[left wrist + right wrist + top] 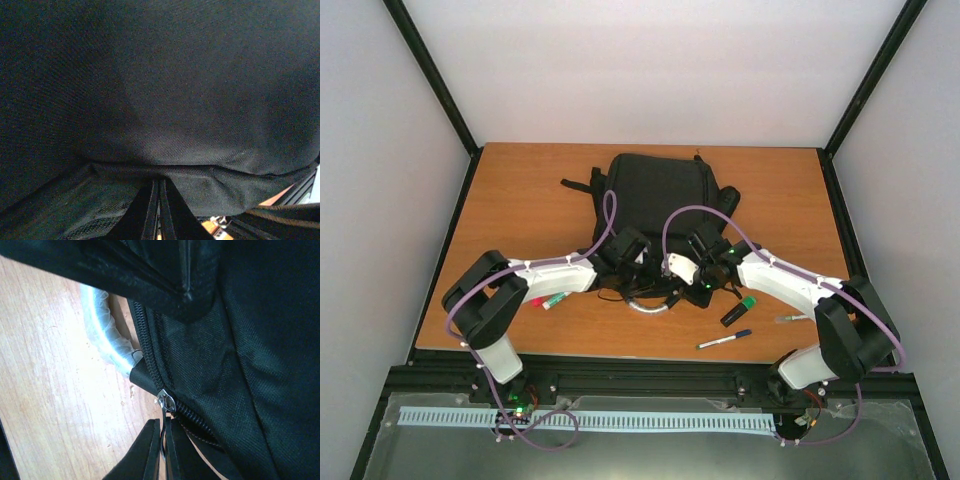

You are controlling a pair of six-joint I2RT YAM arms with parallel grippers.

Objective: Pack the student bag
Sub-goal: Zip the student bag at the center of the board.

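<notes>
The student bag (655,190) lies flat on the far middle of the wooden table (520,200), its silvery-grey handle (650,305) curving off the near end toward the arms and its black straps spilling out on either side. Both arms reach in over that near end. The right gripper (162,445) has its jaws pressed together on the zipper pull (165,402), whose metal tab runs down between the two fingers beside the zipper teeth. The plastic-wrapped handle sits just past it against the bare wood. The left gripper (159,205) also has its jaws together, the tips meeting right at a hem of the black fabric, which fills nearly all of its wrist view. Whether any cloth is caught between them cannot be told. On the table by the left arm lie a red marker (535,300) and a green marker (555,298), close side by side. On the right, near the bag's corner, lies a black marker with a green cap (738,311), and nearer the table's front edge a blue pen (723,340).
</notes>
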